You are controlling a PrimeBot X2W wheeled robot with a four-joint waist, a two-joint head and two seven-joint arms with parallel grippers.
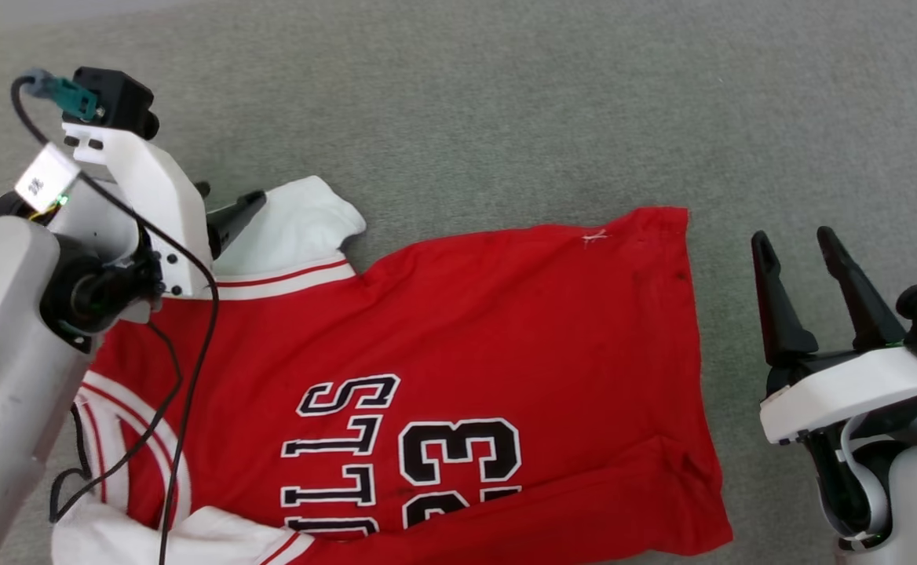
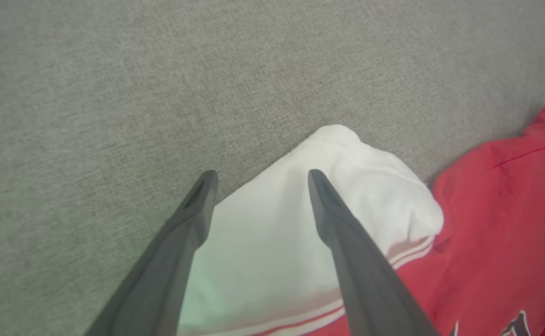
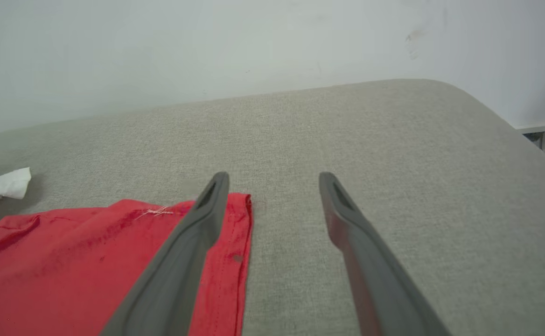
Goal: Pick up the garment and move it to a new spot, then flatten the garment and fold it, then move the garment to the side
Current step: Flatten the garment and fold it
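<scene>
Garment (image 1: pixel 505 314) lying chest-up on grey surface (image 1: pixel 505 102), collar toward 9 o'clock, hem toward 3. Right pincer (image 1: pixel 792 235) spread, holding nothing, just beside hem at 3 o'clock. Left pincer (image 1: pixel 231 198) spread at 10 o'clock over white sleeve (image 1: pixel 301 220), contact unclear. Pale wall (image 3: pixel 207 46) beyond far edge.

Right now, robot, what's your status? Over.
Left pincer open over white sleeve. Right pincer open beside hem. Jersey spread, unfolded. Nothing blocking.
</scene>
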